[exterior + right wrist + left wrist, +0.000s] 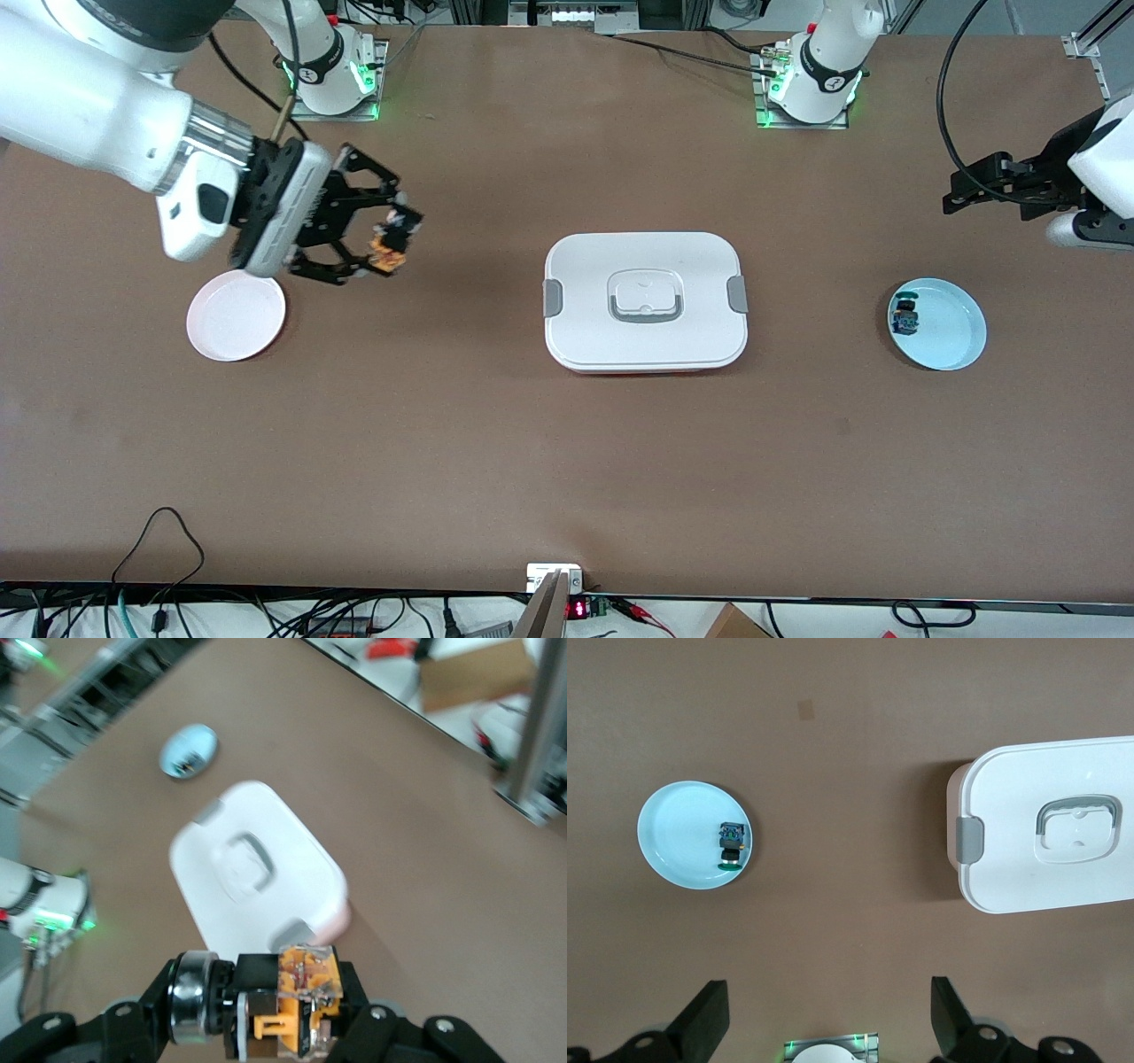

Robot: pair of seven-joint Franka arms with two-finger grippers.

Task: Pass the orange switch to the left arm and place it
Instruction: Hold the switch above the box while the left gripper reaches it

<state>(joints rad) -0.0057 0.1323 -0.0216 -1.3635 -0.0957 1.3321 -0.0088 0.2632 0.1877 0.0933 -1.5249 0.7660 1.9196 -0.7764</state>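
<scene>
My right gripper (391, 242) is shut on the orange switch (387, 247) and holds it in the air over bare table, between the white plate (236, 315) and the box (645, 301). In the right wrist view the switch (292, 1001) sits clamped between the jaws, its orange and black body showing, with the box (257, 864) ahead of it. My left gripper (952, 195) is open and empty, up in the air at the left arm's end of the table. In the left wrist view its fingers (709, 1019) stand wide apart over bare table.
A light blue plate (952, 332) at the left arm's end holds the blue switch (905, 317); both also show in the left wrist view (673, 837). The box (1050, 824) stands at the table's middle. Cables lie along the table's front edge.
</scene>
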